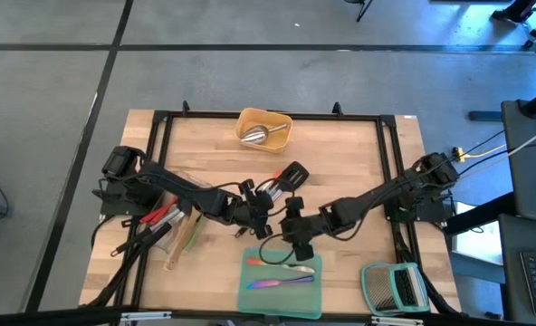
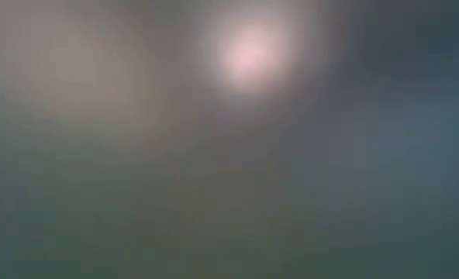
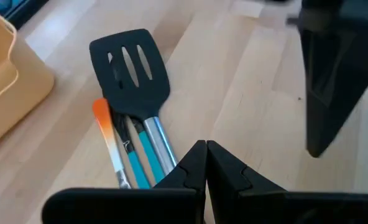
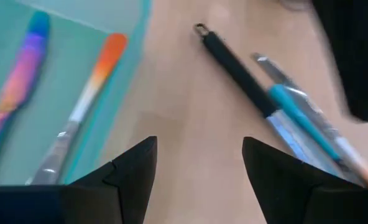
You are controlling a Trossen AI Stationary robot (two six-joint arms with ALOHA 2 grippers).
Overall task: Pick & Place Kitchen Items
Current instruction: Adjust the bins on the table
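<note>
Hovering at mid-table, left gripper [image 3: 206, 163]: fingers pressed together, nothing between them, just short of a bundle of utensils.
Right gripper [image 4: 199, 163]: fingers spread, empty, over bare wood between the teal tray [image 4: 78, 81] and a fan of handles; tray edge just beside one finger.

Bundle ahead of left gripper: one black slotted turner [image 3: 131, 71] lying flat, one orange-tipped tool [image 3: 106, 140], one teal-handled tool [image 3: 148, 152], one steel handle [image 3: 163, 149], all touching side by side.

Teal tray, near front edge of table [image 1: 358, 154]: one iridescent piece [image 4: 19, 74], one orange-handled piece [image 4: 91, 87]; the high view shows two items in all.

Yellow tray [image 1: 265, 129], at the far edge: one steel scoop [image 1: 255, 135].

Left side, under the left arm: red-handled tools [image 1: 162, 217], one wooden spoon [image 1: 183, 243]; exact count hidden.

Green-framed rack [image 1: 395, 288]: front right corner.

Open wood: right half and far left corner. Low view shows nothing legible.
</note>
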